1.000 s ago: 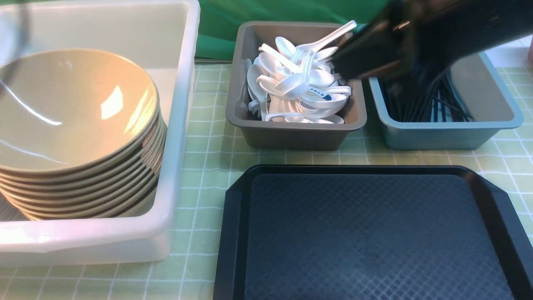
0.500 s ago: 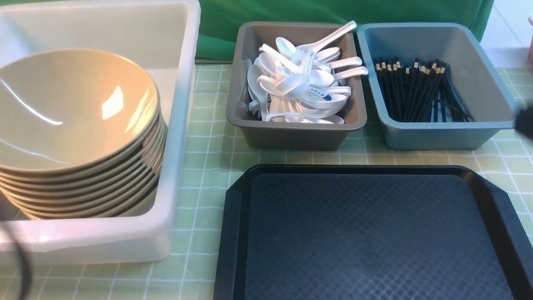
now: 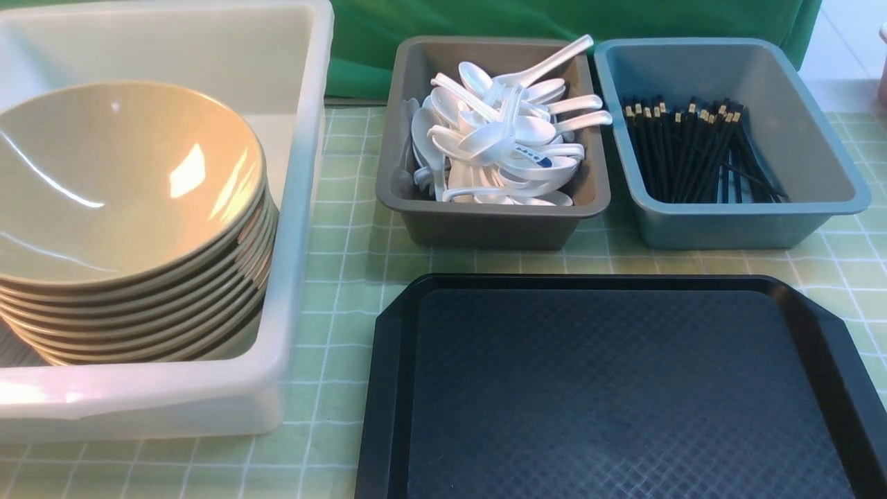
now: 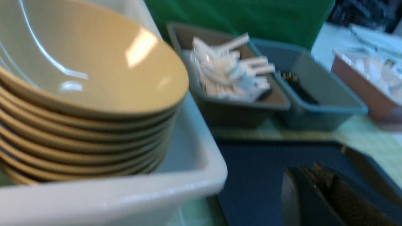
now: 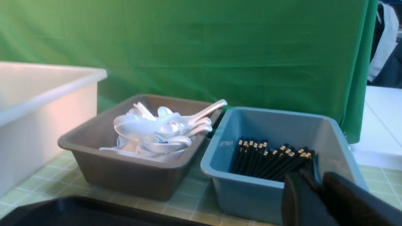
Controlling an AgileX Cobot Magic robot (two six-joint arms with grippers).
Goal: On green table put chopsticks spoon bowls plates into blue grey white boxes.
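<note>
I am seeing the black tray (image 3: 624, 388) lying bare near the boxes. The chopsticks (image 3: 693, 152) are lying in the blue box (image 3: 818, 208). My right claw (image 5: 317, 188) is hanging clenched on nothing; the left claw (image 4: 314, 194) is shut on nothing too.

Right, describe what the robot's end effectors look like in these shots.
Only the wrist views show them. The right end effector has black, matte, thick, rounded fingers. The left end effector is blurred: dark fingers, one with a brownish, textured face. No cables, markings or sleeves are visible. Neither arm appears in the front view.
</note>
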